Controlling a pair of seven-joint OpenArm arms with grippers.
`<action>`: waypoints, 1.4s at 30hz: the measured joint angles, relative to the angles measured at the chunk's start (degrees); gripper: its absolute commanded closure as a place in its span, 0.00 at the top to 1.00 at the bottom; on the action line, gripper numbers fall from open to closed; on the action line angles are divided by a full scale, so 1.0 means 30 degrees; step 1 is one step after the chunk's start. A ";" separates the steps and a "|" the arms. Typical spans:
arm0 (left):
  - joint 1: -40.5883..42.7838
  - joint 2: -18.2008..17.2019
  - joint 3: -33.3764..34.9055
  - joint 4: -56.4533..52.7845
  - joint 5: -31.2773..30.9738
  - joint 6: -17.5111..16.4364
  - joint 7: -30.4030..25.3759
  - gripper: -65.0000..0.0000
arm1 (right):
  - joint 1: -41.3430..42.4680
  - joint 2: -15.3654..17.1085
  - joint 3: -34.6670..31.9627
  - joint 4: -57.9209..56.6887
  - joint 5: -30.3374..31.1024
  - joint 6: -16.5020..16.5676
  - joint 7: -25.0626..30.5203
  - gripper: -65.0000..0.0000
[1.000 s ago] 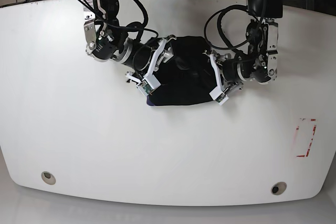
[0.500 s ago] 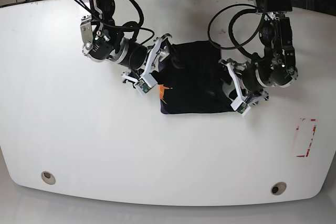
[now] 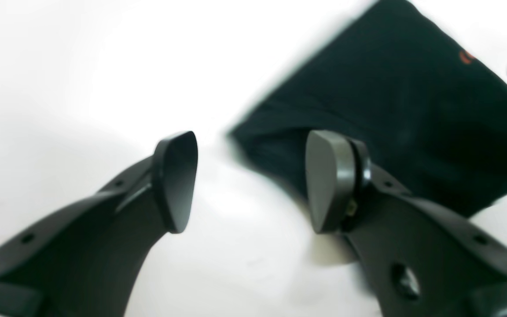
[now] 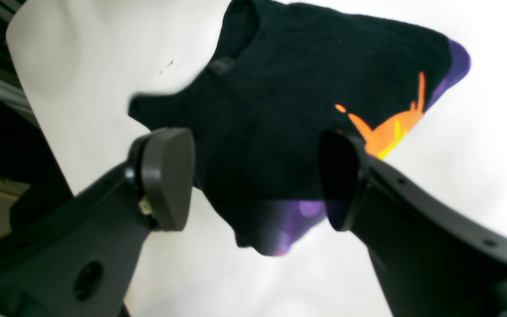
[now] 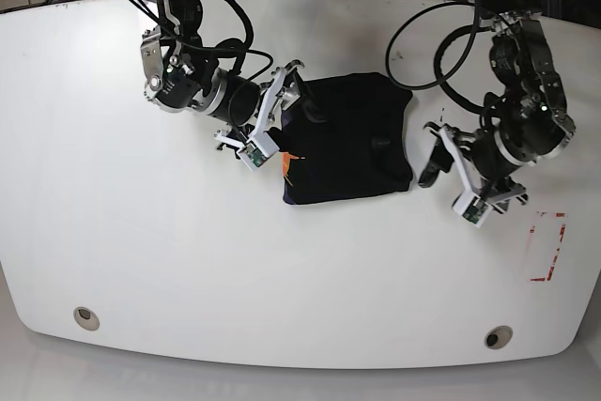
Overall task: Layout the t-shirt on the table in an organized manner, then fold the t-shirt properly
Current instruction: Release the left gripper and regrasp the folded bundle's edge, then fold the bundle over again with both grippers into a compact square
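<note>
T-shirt (image 5: 347,143) lies folded between spread empty left hand (image 5: 434,159) and spread right hand (image 5: 282,110).

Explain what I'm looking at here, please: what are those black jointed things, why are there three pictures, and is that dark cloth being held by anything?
It is a robot with two arms working over a white table. One picture looks down on the whole scene; the other two come from small cameras on each wrist, looking out between the two fingers of that arm's hand. The dark cloth is a folded black t-shirt with an orange and purple print, lying on the table. The left hand, on the overview's right, is open, off to the side of the shirt, holding nothing. The right hand is open too, its fingers either side of the shirt's edge, not closed on it. Red-and-white tape marks a rectangle near the table's edge.
</note>
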 measured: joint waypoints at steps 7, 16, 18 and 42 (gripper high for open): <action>-0.1268 -0.1348 -0.0189 0.0102 0.0248 0.0007 0.0087 0.56 | 0.0510 0.0102 -0.0015 -0.0007 -0.0102 0.0000 0.0015 0.65; -0.0860 0.2047 0.0066 0.0007 0.0532 0.0015 0.0109 0.56 | 0.2178 0.0372 0.0022 -0.1581 -0.0124 -0.0080 0.0925 0.65; -0.0401 0.2943 0.0750 -0.0102 0.0525 0.0015 0.0044 0.54 | 0.2543 0.0321 0.0007 -0.2200 -0.0058 -0.0153 0.1792 0.64; 0.4444 0.4437 0.4073 -0.0699 0.4175 0.0007 -0.0080 0.22 | 0.6164 0.0393 -0.1617 -0.9755 -0.0073 -0.0153 0.7016 0.30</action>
